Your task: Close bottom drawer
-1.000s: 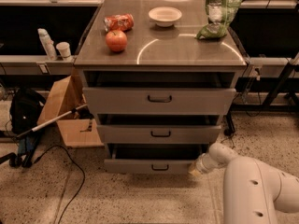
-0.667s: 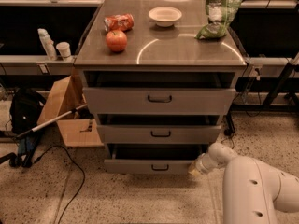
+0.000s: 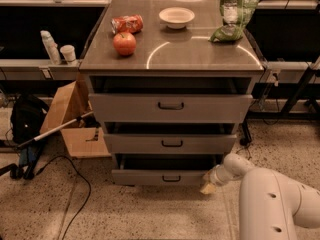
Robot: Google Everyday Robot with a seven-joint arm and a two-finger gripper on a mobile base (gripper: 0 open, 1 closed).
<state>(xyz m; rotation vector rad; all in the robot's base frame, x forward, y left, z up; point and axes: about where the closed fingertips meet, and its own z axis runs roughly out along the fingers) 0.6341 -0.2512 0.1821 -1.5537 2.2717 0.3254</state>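
Down near the floor, the gripper (image 3: 208, 186) on the white arm (image 3: 270, 199) sits just at the right end of the bottom drawer (image 3: 150, 177) front; whether it is spread or closed I cannot tell. That drawer stands partly pulled out, lowest in the grey cabinet (image 3: 200, 51), beneath the middle drawer (image 3: 140, 144). On top rest an apple (image 3: 124, 43), a bowl (image 3: 176, 17) and a green bag (image 3: 235, 14).

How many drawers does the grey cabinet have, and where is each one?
3. The top drawer is just under the cabinet top, the middle drawer is below it, and the bottom drawer is lowest. The gripper is at the bottom drawer's right front corner. None seems hidden.
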